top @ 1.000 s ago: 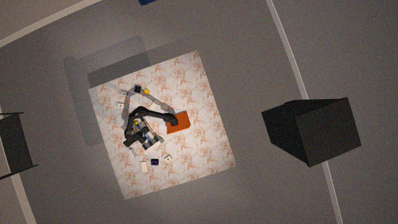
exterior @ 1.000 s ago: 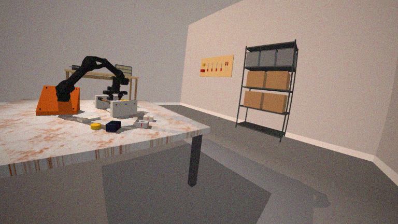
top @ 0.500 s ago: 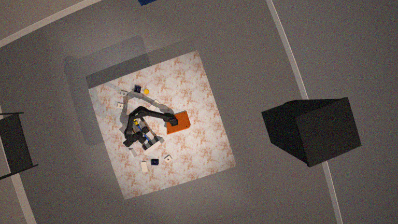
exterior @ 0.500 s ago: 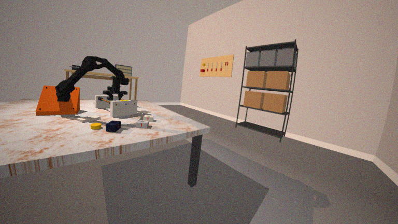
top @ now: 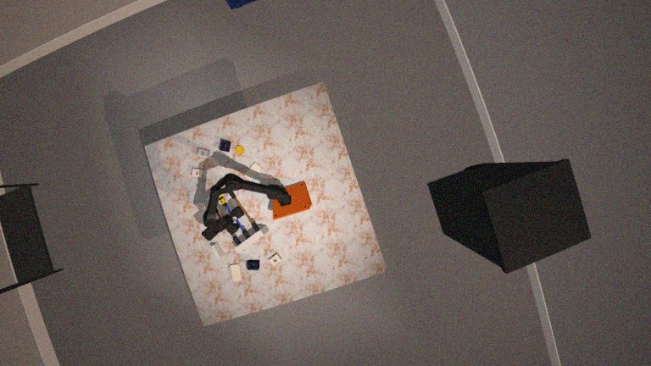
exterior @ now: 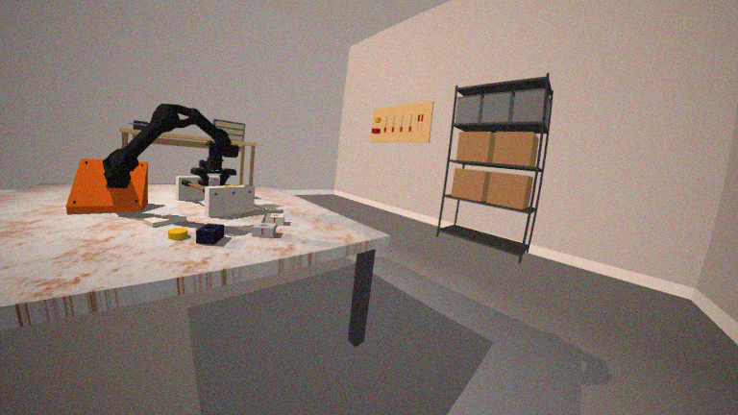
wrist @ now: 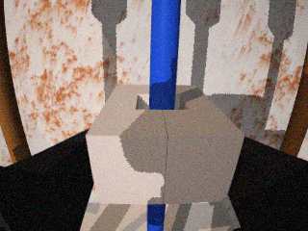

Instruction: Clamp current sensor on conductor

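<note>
The sensor, a pale grey-beige block, sits round the blue conductor in the wrist view. Its two halves meet at a thin seam, and the conductor passes through its opening. I cannot see a latch or arrow, and no LOAD marking is readable. My gripper is closed on the sensor, with its black fingers on either side of it, pressing against its side faces. In the exterior view the gripper hangs down between the white end blocks of the conductor stand, and the sensor is too small to make out.
Brown conductors run on both sides of the blue one. A white end block stands near the gripper. A yellow disc, navy boxes and small pale blocks lie around. The arm's base is orange.
</note>
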You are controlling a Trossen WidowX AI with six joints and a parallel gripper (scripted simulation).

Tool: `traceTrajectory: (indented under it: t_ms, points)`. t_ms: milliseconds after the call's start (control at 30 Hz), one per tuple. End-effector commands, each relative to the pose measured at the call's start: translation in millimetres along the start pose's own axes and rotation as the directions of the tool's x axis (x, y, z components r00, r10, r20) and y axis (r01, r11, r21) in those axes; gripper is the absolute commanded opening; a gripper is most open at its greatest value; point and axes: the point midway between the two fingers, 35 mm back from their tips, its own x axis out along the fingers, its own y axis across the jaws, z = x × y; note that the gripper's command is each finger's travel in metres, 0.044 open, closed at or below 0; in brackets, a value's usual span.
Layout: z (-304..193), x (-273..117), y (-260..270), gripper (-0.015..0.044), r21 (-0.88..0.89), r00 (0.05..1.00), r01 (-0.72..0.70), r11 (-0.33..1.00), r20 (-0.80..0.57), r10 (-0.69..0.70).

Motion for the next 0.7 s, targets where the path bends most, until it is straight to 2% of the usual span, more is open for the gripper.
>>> traceTrajectory:
  t_ms: [0,67,367,567,667]
  points:
    - [0,0,0,0.0386,0.002,1.0,0.0,1.0,0.0,0.0]
    - [0,0,0,0.0438,0.002,1.0,0.0,1.0,0.0,0.0]
    - [0,-3,-1,0.044,0.002,1.0,0.001,1.0,0.0,-0.001]
    - [-1,-85,-1,0.044,0.006,1.0,0.01,1.0,0.006,-0.01]
    - [-1,-95,1,0.044,0.007,1.0,0.01,1.0,0.005,-0.01]
